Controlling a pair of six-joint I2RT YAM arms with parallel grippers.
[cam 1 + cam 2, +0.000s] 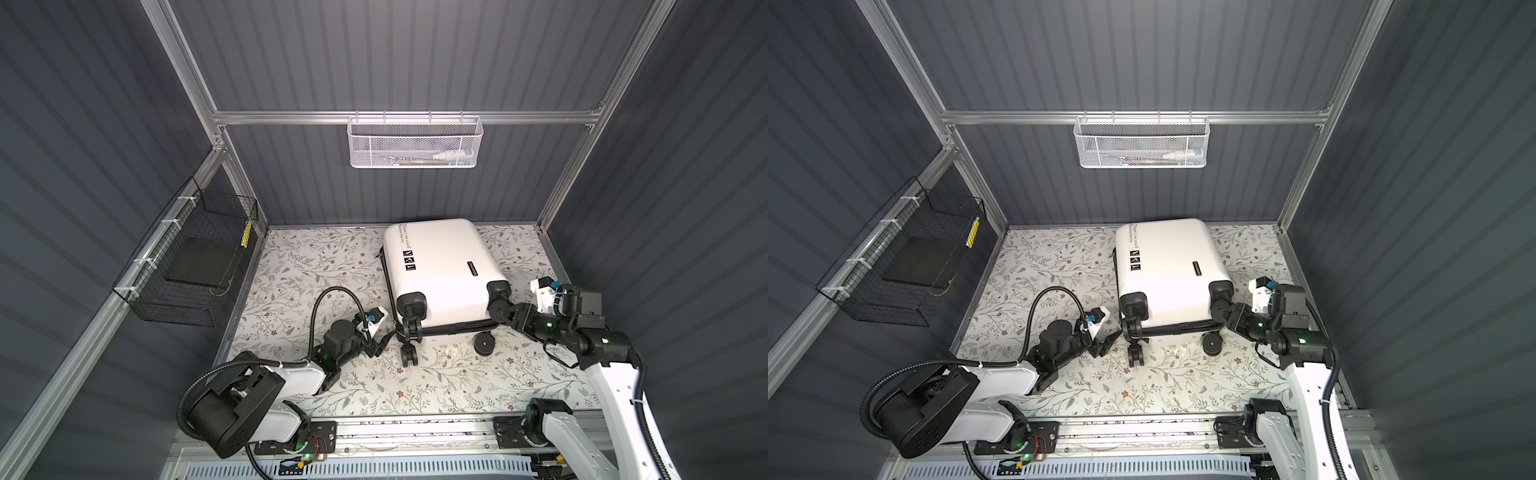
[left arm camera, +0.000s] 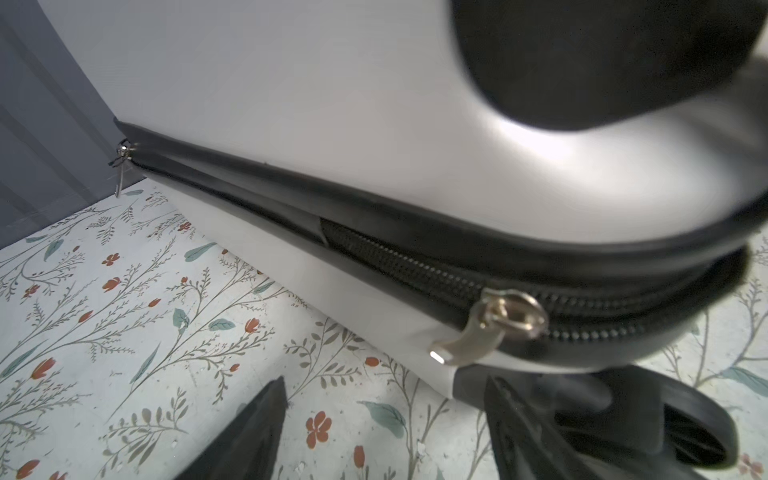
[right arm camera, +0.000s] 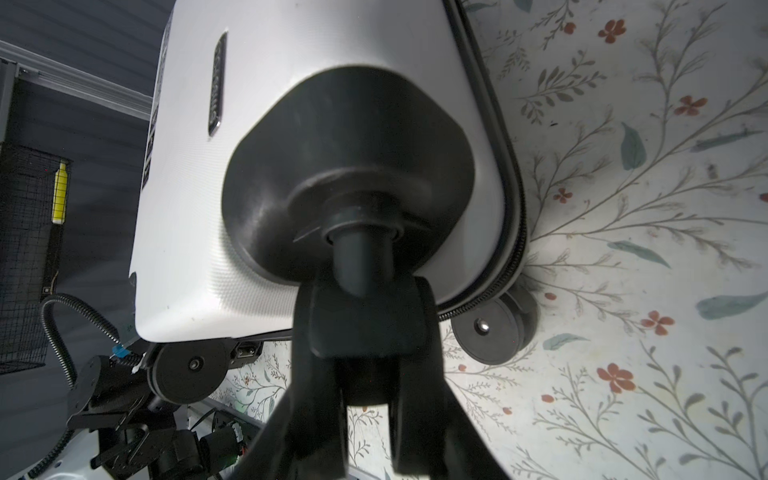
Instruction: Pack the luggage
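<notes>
Right gripper [image 3: 365,307] grips a luggage [image 3: 187,208] wheel [image 3: 365,384], plain only in right wrist view.

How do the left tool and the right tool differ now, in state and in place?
The left tool is open and holds nothing; the right tool is shut on a black caster of the small white hard-shell suitcase. The left tool is low, beside the black zipper band; the right tool is higher, at an upper corner. Both are at the wheeled end.
</notes>
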